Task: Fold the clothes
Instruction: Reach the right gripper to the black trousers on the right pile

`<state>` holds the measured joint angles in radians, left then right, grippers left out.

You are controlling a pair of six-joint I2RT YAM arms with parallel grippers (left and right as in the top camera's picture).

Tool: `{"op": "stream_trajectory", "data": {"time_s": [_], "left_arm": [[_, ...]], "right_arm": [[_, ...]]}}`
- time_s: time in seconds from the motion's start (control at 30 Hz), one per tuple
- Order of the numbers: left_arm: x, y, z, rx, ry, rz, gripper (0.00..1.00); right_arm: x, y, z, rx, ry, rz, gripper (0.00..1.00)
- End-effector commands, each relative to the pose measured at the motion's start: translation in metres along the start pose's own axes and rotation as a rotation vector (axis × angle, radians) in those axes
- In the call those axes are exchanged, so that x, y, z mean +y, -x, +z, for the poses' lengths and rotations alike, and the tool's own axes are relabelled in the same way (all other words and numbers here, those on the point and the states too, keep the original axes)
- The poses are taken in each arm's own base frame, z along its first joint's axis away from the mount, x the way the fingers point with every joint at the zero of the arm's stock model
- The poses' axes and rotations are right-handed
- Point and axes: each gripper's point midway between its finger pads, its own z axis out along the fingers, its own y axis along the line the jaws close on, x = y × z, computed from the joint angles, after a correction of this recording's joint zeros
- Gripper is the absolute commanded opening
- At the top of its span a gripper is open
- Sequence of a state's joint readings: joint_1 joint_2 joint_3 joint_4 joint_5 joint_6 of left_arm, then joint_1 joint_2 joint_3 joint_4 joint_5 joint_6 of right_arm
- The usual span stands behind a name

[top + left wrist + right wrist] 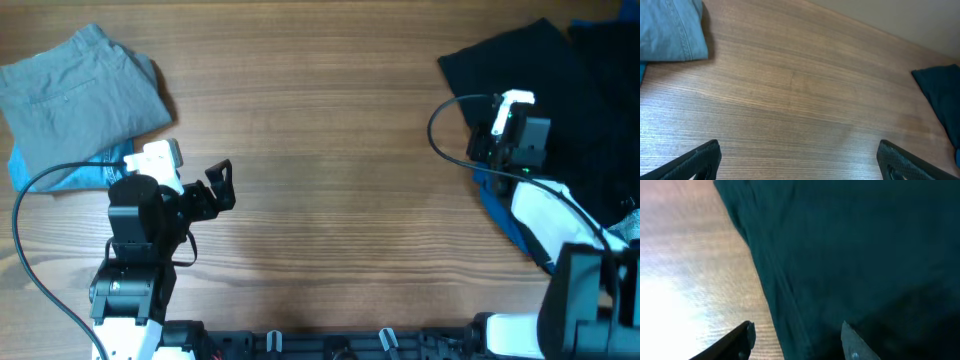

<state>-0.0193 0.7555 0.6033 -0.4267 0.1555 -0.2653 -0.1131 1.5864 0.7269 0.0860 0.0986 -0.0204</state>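
Note:
A folded grey garment (85,95) lies at the far left, on top of a blue one (60,175); its corner shows in the left wrist view (670,30). A dark, near-black garment (540,75) lies unfolded at the far right and fills most of the right wrist view (855,255). My left gripper (222,185) is open and empty over bare table (800,160). My right gripper (490,140) is open over the left edge of the dark garment, one finger over wood and one over cloth (796,340). It holds nothing.
More clothes sit at the right edge: a blue and white piece (545,220) below the dark garment and a blue piece (605,35) at the top right. A corner of the dark garment shows in the left wrist view (940,95). Cables loop beside both arms.

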Motion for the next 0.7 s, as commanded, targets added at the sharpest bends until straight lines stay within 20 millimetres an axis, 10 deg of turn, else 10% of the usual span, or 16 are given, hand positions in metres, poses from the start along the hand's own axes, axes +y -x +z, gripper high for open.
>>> {"op": "stream_trajectory", "data": {"time_s": [0.0,0.2,0.43,0.6,0.67], "left_arm": [[-0.002,0.003,-0.002,0.004,-0.008,-0.008,1.0],[-0.001,0.0,0.001,0.019,-0.003,-0.011,1.0],[-0.001,-0.009,0.01,0.068,-0.011,-0.025,1.0],[-0.001,-0.008,0.01,0.067,-0.011,-0.025,1.0],[-0.001,-0.008,0.01,0.067,-0.011,-0.025,1.0]], "right_arm": [[-0.011,-0.039,0.005,0.162,-0.061,-0.033,0.55],[-0.041,-0.053,-0.008,0.222,-0.24,0.027,0.53],[-0.043,-0.052,-0.013,0.226,-0.254,0.027,0.04],[-0.015,0.036,-0.061,-0.024,-0.044,0.07,0.04],[0.054,0.095,-0.125,-0.191,0.408,0.06,0.04]]}}
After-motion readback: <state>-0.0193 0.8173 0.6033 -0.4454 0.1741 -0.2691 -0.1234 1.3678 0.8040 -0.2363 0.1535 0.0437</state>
